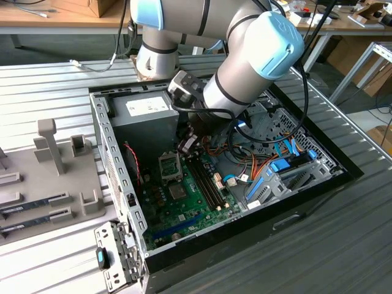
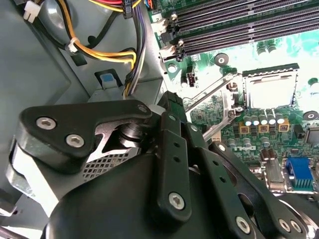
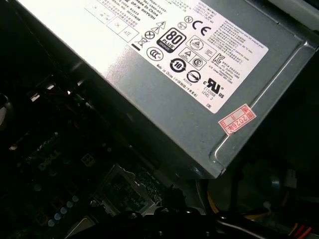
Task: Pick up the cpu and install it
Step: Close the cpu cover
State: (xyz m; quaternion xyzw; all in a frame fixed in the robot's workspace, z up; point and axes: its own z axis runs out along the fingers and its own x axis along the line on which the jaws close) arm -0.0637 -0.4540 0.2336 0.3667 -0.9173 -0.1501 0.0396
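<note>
- Gripper [image 1: 186, 145] hangs inside the open computer case [image 1: 116, 165], at the centre of the exterior view. It is just above the motherboard [image 1: 184, 211] and close beside the cpu socket [image 1: 169, 164], which lies a little toward the exterior view's left of it.
- Wide, narrow or holding something: it is shut, with at most something thin between the fingers.
- Cpu: I cannot tell where it is. In the second wrist view the socket [image 2: 269, 88] shows a pale square inside a dark frame, with 2 metal bars [image 2: 212, 94] raised beside it. Whether that pale face is the chip or bare contacts is unclear.
- Power supply [image 1: 142, 109] sits in the upper part of the case in the exterior view, near the gripper. Its labelled grey side [image 3: 164, 74] looms close in the first wrist view.
- Memory slots [image 1: 205, 180] run beside the socket toward the exterior view's right, with a bundle of coloured cables [image 1: 257, 165] beyond them.
- Risk 1, in my judgement: a chip set down tilted or turned the wrong way could bend the socket's contacts.
- Risk 2: room is tight, so a sideways drift could knock the wrist against the power supply or catch a raised bar.
- Risk 3: the cables near the arm could snag on it.
</note>
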